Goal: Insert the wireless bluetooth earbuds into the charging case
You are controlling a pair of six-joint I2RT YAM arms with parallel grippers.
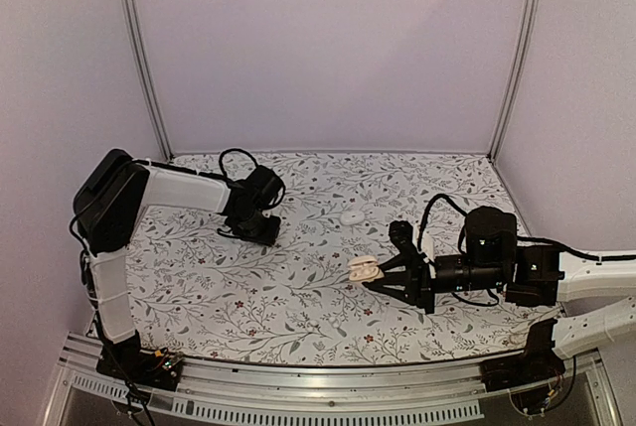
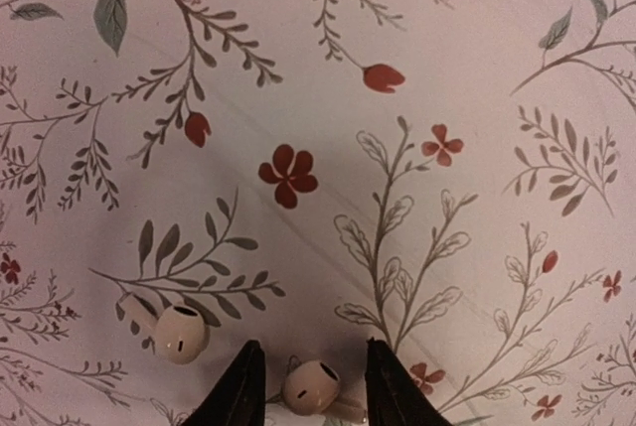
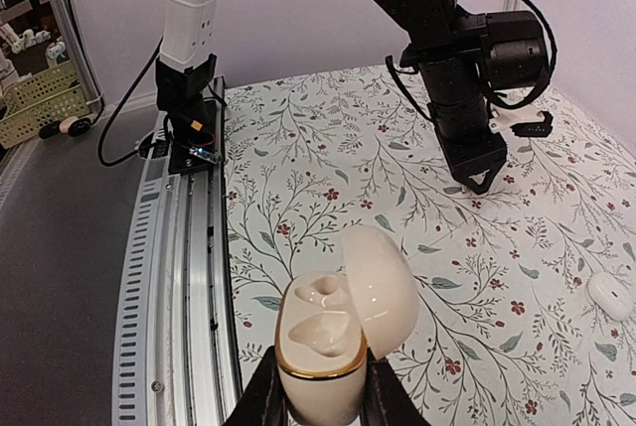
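- Straddling one small glossy white plastic earbud, the left gripper points down at the left half of the flower-printed table. Its jaws stand partly apart with a gap on either side of the bud, so nothing is gripped yet.
- A second matching earbud lies just outside one finger, its stem angled away from the jaws.
- The straddled bud's stem points towards the right-hand finger, so its long axis can be told.
- The right gripper is clamped on the base of the white pebble-shaped hinged charging case, held over the table's middle, towards the near edge.
- The lid is swung back and both sockets are bare. A thin gold band rims the mouth.
- Judgement: the left arm is nearer the buds. The case lies well apart to its right, so the coming move calls for a grip across the bud, then a carry rightward.
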